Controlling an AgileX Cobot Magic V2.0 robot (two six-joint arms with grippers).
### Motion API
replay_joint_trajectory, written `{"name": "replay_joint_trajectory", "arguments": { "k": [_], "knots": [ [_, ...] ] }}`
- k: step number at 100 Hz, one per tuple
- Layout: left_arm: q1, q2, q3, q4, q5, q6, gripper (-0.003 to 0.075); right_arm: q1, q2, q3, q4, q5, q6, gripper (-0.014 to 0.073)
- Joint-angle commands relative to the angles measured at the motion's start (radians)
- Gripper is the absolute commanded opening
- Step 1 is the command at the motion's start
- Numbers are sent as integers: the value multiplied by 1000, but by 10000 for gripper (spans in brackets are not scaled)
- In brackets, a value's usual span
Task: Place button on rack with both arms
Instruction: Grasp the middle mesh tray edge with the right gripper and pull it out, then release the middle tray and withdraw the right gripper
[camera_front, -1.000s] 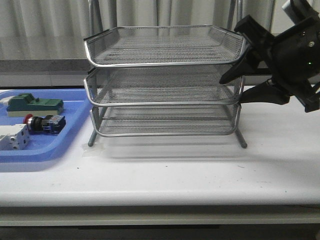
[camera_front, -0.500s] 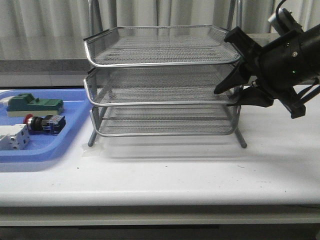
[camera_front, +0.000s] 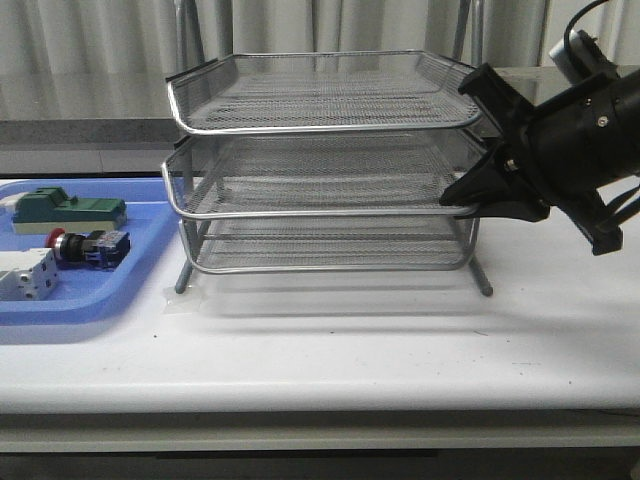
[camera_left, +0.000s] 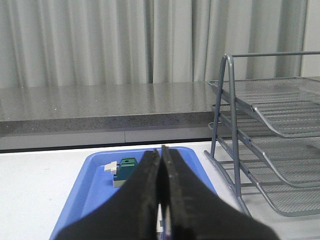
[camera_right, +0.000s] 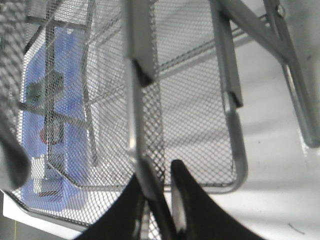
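Observation:
The button (camera_front: 90, 245), red head and black-blue body, lies on its side in the blue tray (camera_front: 130, 290) at the left. It shows dimly through the mesh in the right wrist view (camera_right: 50, 132). The three-tier wire rack (camera_front: 320, 130) stands mid-table. My right gripper (camera_front: 462, 195) is at the rack's right side, shut on the middle tier's rim wire (camera_right: 136, 100), which runs between the fingers (camera_right: 180, 200). My left gripper (camera_left: 161, 155) is out of the front view. It is shut and empty above the blue tray (camera_left: 95, 180), and its fingers hide the button.
A green block (camera_front: 68, 210) and a white-grey block (camera_front: 25, 275) also lie in the blue tray. The green block shows beyond my left fingers (camera_left: 126, 169). The rack's rod frame (camera_left: 225, 100) stands to the tray's right. A grey ledge and curtains are behind.
My right gripper has moved down and in, and its fingers have closed on the right front corner of the middle tier. That tier has shifted slightly toward the left front.

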Motion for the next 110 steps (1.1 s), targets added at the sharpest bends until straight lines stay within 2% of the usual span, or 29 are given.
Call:
{"name": "replay_joint_trajectory", "arguments": {
  "k": [1,55,88,97,110],
  "knots": [
    [1,-31,34,-6,-75,-8,-20,-2,-51,32,-50,18,-27,-15],
    [1,-31,34,-6,-75,-8,-20,-2,-320,358,-58,-7,-72,-15],
    [1,-31,34,-6,-75,-8,-20,-2,-397,407,-59,15,-73,-11],
    [1,-31,34,-6,-75,-8,-20,-2,-397,407,-59,28,-90,58],
    [1,-31,34,-6,-75,-8,-20,-2,-397,407,-59,41,-118,279]
  ]
}}
